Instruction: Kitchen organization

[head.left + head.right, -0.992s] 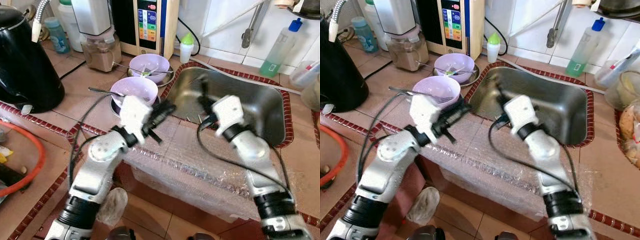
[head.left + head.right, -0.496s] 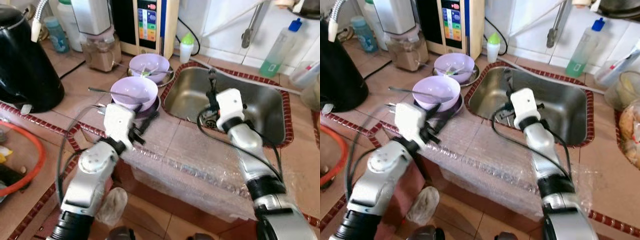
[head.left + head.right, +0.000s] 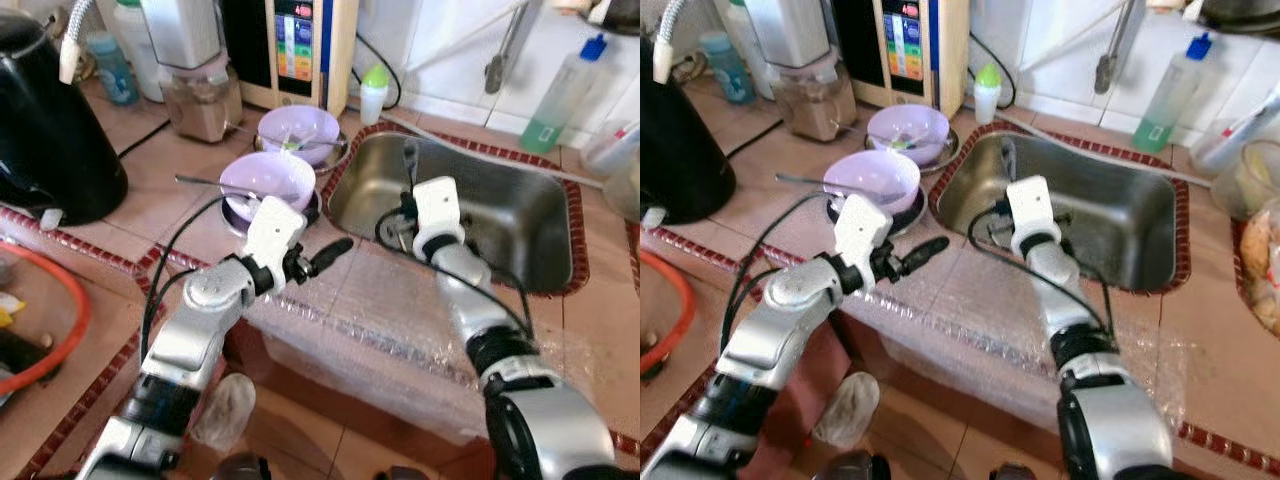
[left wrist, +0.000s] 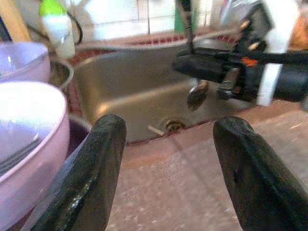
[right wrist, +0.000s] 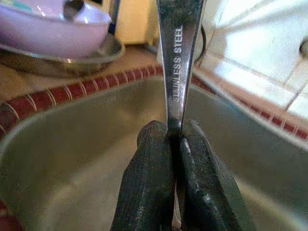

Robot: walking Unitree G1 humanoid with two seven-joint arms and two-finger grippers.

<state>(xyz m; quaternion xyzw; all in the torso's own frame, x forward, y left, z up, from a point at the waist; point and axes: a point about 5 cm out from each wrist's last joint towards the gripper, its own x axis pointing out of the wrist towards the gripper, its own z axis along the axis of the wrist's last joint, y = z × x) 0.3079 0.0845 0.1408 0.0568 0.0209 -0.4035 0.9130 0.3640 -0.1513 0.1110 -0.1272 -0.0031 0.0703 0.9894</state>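
Bubble wrap covered the counter's front edge. Above it, the left gripper hovered with jaws released, empty. Beyond, the right gripper clenched a stainless steel spoon upright over the sink. Two purple bowls stood left of the sink.

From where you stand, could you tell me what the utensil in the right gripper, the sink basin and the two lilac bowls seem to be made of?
The thin shiny utensil pinched in the right gripper is stainless steel: its handle is stamped so. The rectangular sink basin looks like brushed steel, grey with soft reflections. The two lilac bowls look like glossy plastic or melamine; ceramic cannot be ruled out.
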